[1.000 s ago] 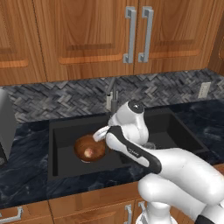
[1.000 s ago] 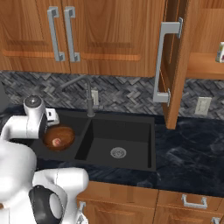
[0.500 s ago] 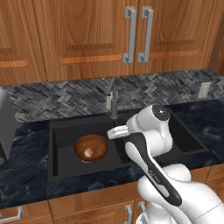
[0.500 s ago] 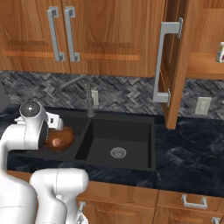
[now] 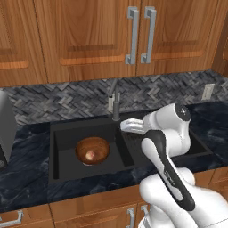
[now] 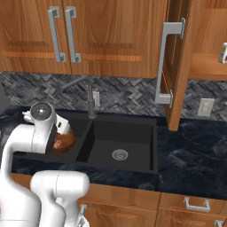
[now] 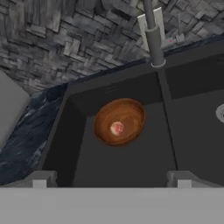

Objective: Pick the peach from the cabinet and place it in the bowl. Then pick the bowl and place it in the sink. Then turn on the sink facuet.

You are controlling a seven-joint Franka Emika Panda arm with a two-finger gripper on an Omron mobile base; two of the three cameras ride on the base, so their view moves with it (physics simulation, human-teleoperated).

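Note:
The reddish-brown bowl (image 5: 92, 150) sits in the left basin of the black sink (image 5: 67, 133), with the peach (image 5: 90, 155) lying inside it. In the hand view the bowl (image 7: 119, 121) and peach (image 7: 116, 128) lie below and ahead of my gripper (image 7: 110, 181), whose fingertips (image 7: 39, 179) stand wide apart with nothing between them. My gripper (image 5: 125, 126) hangs open above the divider between the basins, just in front of the grey faucet (image 5: 116, 104). In the right base view my arm covers part of the bowl (image 6: 65, 141). The faucet (image 6: 91, 102) stands behind the sink (image 6: 133, 137).
The wall cabinet's door (image 6: 175, 66) stands open at the right, with its silver bar handle (image 6: 165, 66) over the counter. A small white cylinder (image 6: 223, 53) rests on its shelf (image 6: 208, 71). A grey appliance (image 5: 6, 120) stands on the counter to the left. The right basin holds a silver drain (image 6: 119, 154).
My gripper has lifted off the bowl and swung right toward the faucet. The bowl with the peach stays in the left basin.

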